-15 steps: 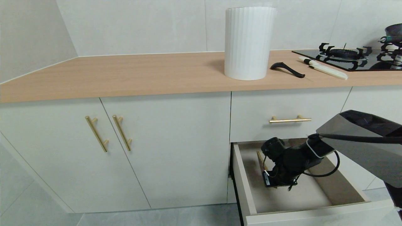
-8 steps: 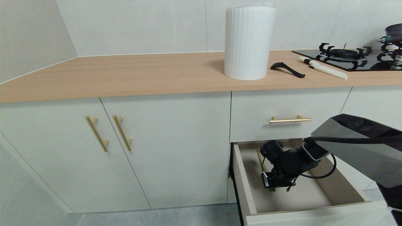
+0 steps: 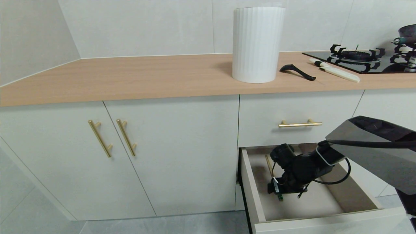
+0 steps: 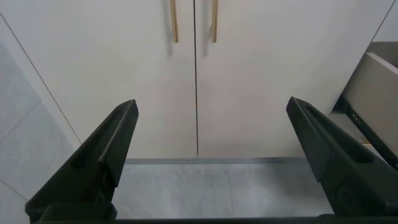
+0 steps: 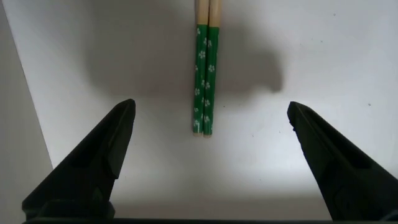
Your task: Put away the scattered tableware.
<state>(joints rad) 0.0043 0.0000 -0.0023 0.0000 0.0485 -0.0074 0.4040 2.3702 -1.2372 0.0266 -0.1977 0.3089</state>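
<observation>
Chopsticks [image 5: 203,68], a pair with green flowered ends, lie side by side on the floor of the open drawer [image 3: 250,188]. Their plain wooden ends run out of the right wrist view. In the head view the right hand [image 5: 208,112] covers their middle, so only a thin wooden stretch and a bit of green can be made out. The right hand hangs directly over the pair with its fingers spread wide. The green ends sit between the fingers and touch neither, so it has hold of nothing. The left hand [image 4: 211,107] is also wide open and empty, and it faces the cabinet doors [image 4: 249,93] beside the drawer. On the worktop [image 3: 146,78] a black-handled utensil [image 3: 297,72] and a white knife [image 3: 334,72] lie next to a tall ribbed white canister [image 3: 256,45]. Compared with half a second ago, the right hand has shifted slightly inside the drawer, and the green tip now shows below it in the head view.
</observation>
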